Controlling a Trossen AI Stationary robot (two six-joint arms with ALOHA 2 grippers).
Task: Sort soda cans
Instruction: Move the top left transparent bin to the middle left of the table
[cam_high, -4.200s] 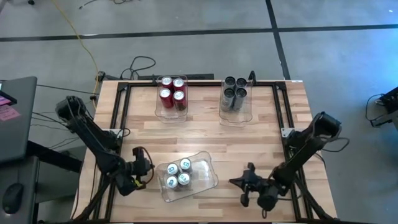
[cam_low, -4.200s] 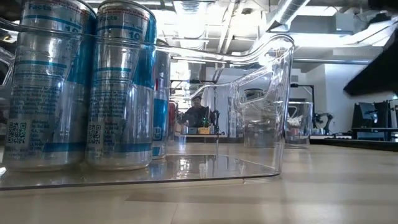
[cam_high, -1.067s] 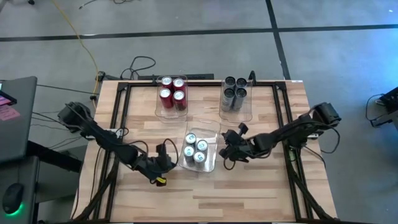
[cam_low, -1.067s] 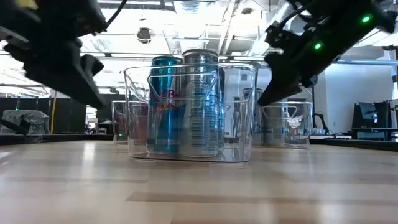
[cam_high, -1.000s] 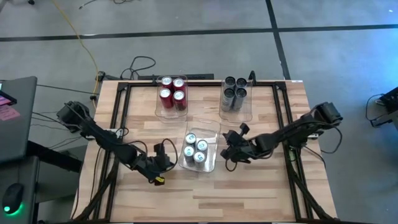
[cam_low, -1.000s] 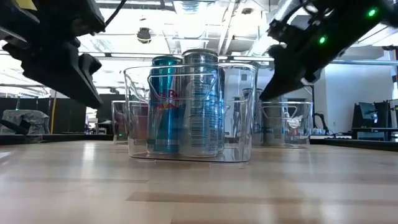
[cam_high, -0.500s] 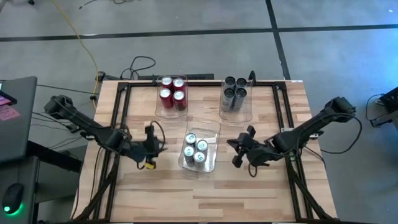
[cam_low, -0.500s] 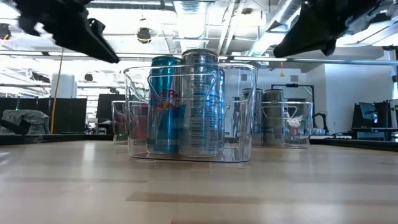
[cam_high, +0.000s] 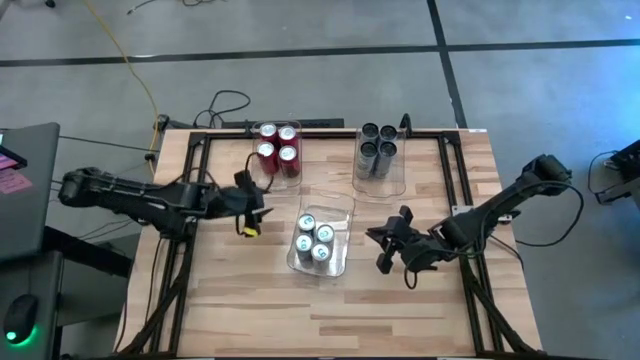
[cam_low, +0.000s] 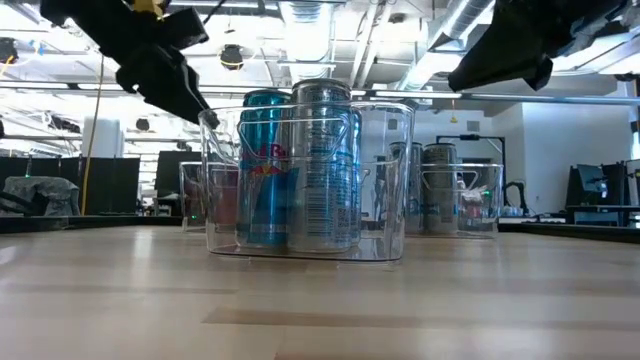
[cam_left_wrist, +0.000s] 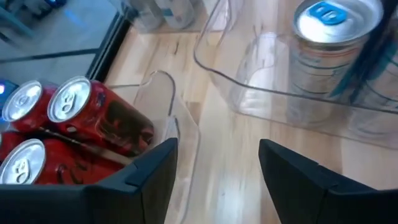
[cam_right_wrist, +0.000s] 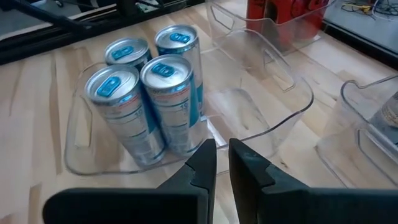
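Observation:
Four silver-white cans with blue marks (cam_high: 314, 240) stand upright in a clear bin (cam_high: 336, 212) at the table's middle; they also show in the right wrist view (cam_right_wrist: 149, 93). Four red cans (cam_high: 277, 145) stand in a clear bin at the far left, and four dark grey cans (cam_high: 377, 146) in a clear bin at the far right. My left gripper (cam_high: 258, 207) hangs open and empty above the table between the red cans' bin and the middle bin (cam_left_wrist: 217, 180). My right gripper (cam_high: 380, 248) is nearly shut and empty to the right of the middle bin (cam_right_wrist: 222, 163).
A black frame (cam_high: 300, 132) runs along the table's far edge and down both sides. Bare wood lies along the near edge (cam_high: 320, 310). Cables (cam_high: 225, 105) lie on the floor beyond the far edge.
My left gripper has risen and gone from the near left of the middle bin toward the far edge, up to the red cans' bin. My right gripper has risen and moved toward the table's far edge. The middle bin and its cans have moved from the near left to the table's middle; the other bins and cans have stayed put.

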